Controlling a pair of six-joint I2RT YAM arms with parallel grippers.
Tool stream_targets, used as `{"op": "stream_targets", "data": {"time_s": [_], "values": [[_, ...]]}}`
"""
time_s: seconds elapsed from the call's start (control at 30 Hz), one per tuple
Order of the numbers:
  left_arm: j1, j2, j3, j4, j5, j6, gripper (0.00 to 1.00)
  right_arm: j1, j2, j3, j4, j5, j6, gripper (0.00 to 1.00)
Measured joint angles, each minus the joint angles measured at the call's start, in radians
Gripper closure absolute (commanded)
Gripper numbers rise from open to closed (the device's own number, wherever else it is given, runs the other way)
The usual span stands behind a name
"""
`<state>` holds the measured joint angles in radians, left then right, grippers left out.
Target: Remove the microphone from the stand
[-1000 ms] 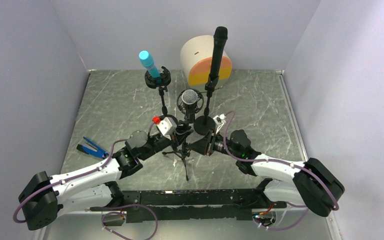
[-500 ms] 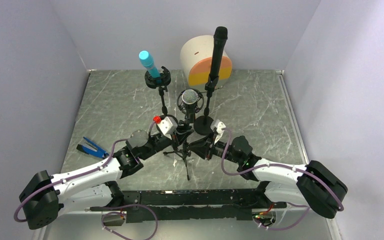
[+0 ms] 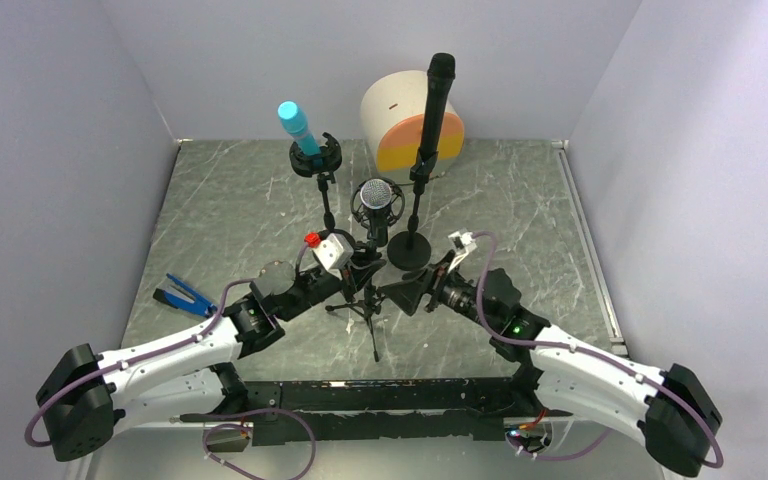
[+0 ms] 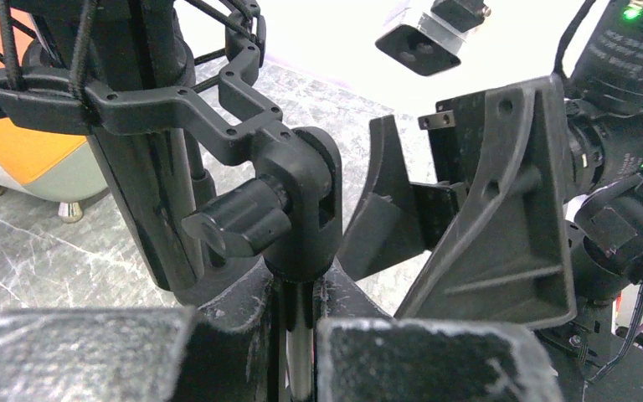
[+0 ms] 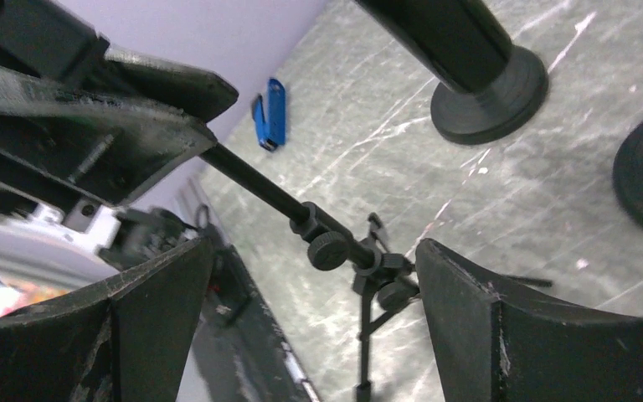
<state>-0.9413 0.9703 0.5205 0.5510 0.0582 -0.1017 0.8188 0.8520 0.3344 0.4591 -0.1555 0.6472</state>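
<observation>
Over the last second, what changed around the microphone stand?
The right tool opened its jaws wide beside the tripod stand, and its arm drew back slightly to the right. I can't tell whether it had been holding anything. The left tool stayed shut on the stand's pole, and the microphone is still in its shock mount.

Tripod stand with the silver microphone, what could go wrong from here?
The left tool grips only the thin pole, so pulling on the microphone could tip the tripod stand. The open right tool sits close to the round-base stand beside it and might knock that over. The corded cradle may snag the microphone.
</observation>
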Motion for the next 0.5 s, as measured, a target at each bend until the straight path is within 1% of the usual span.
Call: {"op": "stream_targets", "data": {"time_s": [0.13,0.2,0.27,0.3,0.33,0.43,0.5], "values": [[0.000,-0.003,0.000,-0.003,-0.004,0.000,0.97,-0.014,-0.065,-0.014,-0.068,0.062,0.204,0.03],[0.000,-0.006,-0.002,-0.005,-0.006,0.000,0.97,-0.022,-0.060,-0.014,-0.095,0.074,0.314,0.09],[0.000,-0.009,-0.004,-0.004,-0.009,0.000,0.97,-0.026,-0.035,-0.021,-0.097,0.071,0.409,0.18],[0.000,-0.010,-0.005,-0.005,-0.011,0.000,0.98,-0.026,-0.023,-0.034,-0.074,0.067,0.449,0.23],[0.000,-0.011,-0.006,-0.005,-0.011,0.000,0.97,-0.026,-0.009,-0.057,-0.035,0.061,0.492,0.25],[0.000,-0.012,-0.006,-0.005,-0.012,0.000,0.97,-0.026,0.060,-0.134,0.081,0.033,0.614,0.27],[0.000,-0.012,-0.006,-0.005,-0.012,0.000,0.98,-0.026,0.106,-0.138,0.089,0.014,0.650,0.32]]}}
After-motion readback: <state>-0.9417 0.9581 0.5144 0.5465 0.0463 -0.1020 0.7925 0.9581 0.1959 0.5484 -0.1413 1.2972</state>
